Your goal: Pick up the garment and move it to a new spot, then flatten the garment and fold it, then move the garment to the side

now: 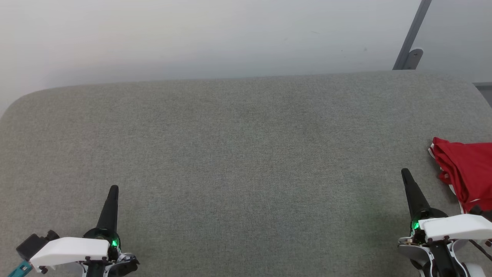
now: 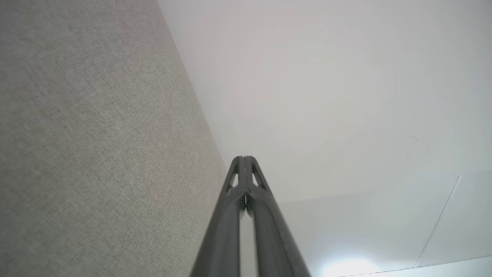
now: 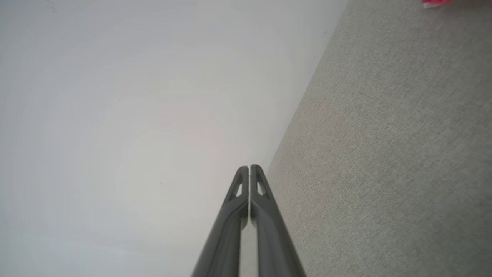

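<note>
The garment (image 1: pixel 467 171), a folded red shirt with a thin white-striped edge, lies at the far right of the grey fabric surface (image 1: pixel 246 154), cut off by the head view's edge. A sliver of it (image 3: pixel 436 2) shows at the top right of the right wrist view. My right gripper (image 1: pixel 406 174) is shut and empty, just left of the garment and apart from it. Its fingers (image 3: pixel 256 181) touch at the tips. My left gripper (image 1: pixel 113 189) stands at the lower left, shut and empty, far from the garment. Its fingertips (image 2: pixel 248 163) are pressed together.
The grey fabric surface spreads wide between the two grippers, with rounded far corners. A pale wall (image 1: pixel 192 34) rises behind it. A grey metal post with a bracket (image 1: pixel 412 50) stands at the back right.
</note>
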Robot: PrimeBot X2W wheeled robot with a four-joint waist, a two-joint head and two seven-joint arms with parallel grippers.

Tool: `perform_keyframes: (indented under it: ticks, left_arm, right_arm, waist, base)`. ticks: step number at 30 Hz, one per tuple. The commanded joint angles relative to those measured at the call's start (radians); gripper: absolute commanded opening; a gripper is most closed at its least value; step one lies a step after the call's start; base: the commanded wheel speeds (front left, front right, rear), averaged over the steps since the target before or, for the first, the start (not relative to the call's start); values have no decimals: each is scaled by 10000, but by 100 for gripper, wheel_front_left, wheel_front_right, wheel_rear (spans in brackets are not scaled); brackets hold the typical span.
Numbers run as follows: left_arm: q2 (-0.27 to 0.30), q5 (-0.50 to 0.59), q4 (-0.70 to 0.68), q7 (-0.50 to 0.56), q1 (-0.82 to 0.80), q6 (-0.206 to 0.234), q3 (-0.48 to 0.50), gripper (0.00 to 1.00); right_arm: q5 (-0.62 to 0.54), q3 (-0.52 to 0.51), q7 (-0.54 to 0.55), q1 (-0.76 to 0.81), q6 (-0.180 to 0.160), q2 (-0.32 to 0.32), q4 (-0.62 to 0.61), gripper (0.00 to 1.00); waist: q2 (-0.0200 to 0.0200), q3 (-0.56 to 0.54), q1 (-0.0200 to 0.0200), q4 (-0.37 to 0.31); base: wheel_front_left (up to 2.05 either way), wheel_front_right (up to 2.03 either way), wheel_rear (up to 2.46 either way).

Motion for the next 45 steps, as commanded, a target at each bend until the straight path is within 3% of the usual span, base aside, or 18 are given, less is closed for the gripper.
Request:
perform_keyframes:
  ticks: [1, 35, 45]
  left_arm:
    - [6, -94, -24, 63, -184, 15, 49, 0]
    - [-361, -2095, 295, 774, -647, 21, 204, 0]
    - [-367, -2058, 290, 778, -634, 22, 221, 0]
  right_arm:
    - [176, -22, 47, -146, 1, 9, -43, 0]
    - [2683, -160, 477, -202, -3, 194, 195, 0]
    - [2644, -151, 469, -201, -3, 191, 191, 0]
  waist:
    - [-1, -3, 0, -2]
    - [-1, -202, 0, -86]
    - [-1, -203, 0, -86]
  base:
    - [0, 0, 0]
    - [0, 0, 0]
    - [0, 0, 0]
